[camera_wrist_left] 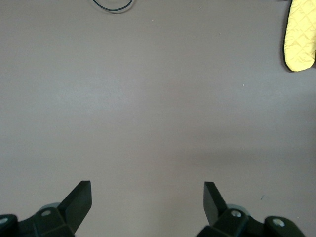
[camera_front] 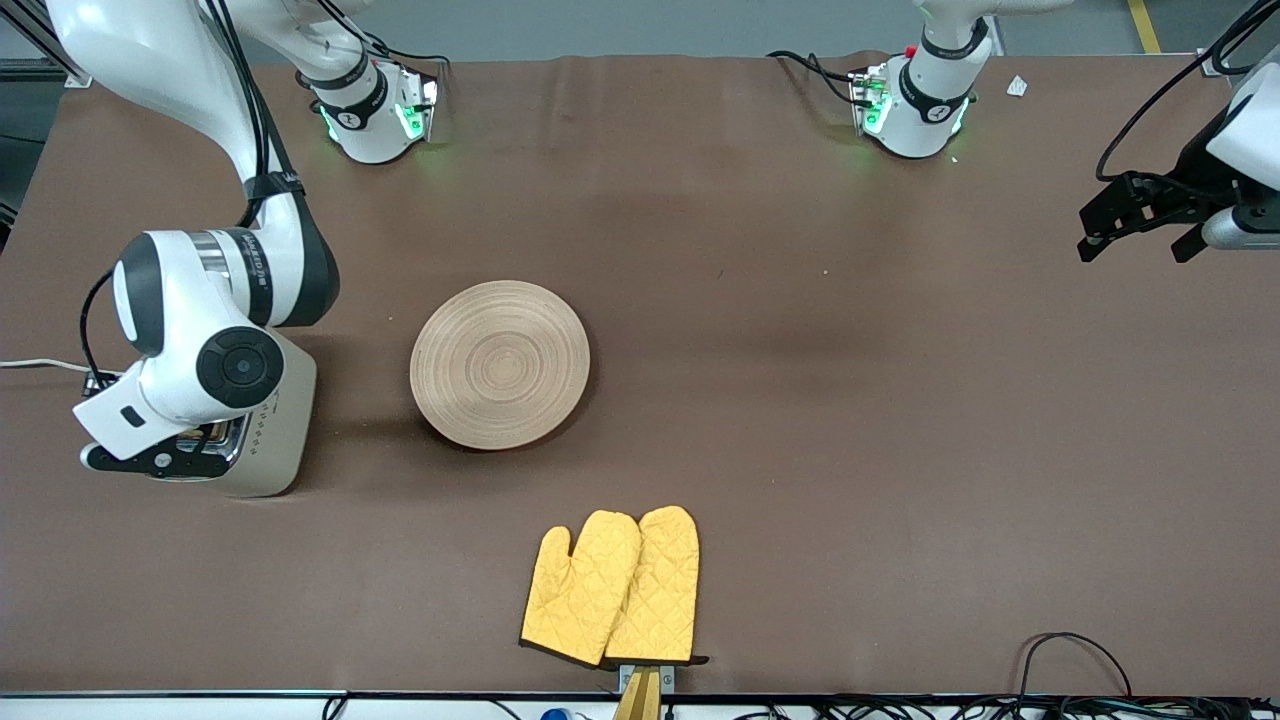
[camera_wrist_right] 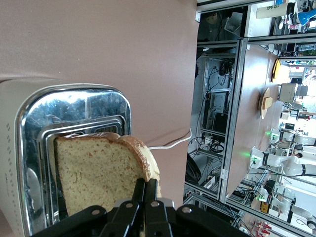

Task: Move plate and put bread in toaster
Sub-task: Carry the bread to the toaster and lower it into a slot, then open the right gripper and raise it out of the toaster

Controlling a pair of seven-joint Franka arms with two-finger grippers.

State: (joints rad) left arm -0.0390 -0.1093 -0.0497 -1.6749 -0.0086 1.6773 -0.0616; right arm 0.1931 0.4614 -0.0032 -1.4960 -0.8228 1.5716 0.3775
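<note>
The toaster [camera_front: 283, 436] stands at the right arm's end of the table. My right gripper [camera_front: 188, 447] is over its chrome top, shut on the bread. In the right wrist view the gripper [camera_wrist_right: 146, 186] pinches the crust at one corner of the bread [camera_wrist_right: 96, 173], which stands tilted and partly inside a slot of the toaster [camera_wrist_right: 74, 104]. The plate [camera_front: 499, 364] lies bare on the table beside the toaster, toward the middle. My left gripper [camera_front: 1140, 243] waits open and empty over the left arm's end of the table, and its wrist view [camera_wrist_left: 148, 190] shows mostly bare mat below it.
Two yellow oven mitts [camera_front: 615, 585] lie near the front edge, nearer the front camera than the plate; they also show in the left wrist view [camera_wrist_left: 300, 34]. The toaster's white cord [camera_front: 40, 365] runs off the table's end. A black cable loop [camera_front: 1070, 650] lies at the front corner.
</note>
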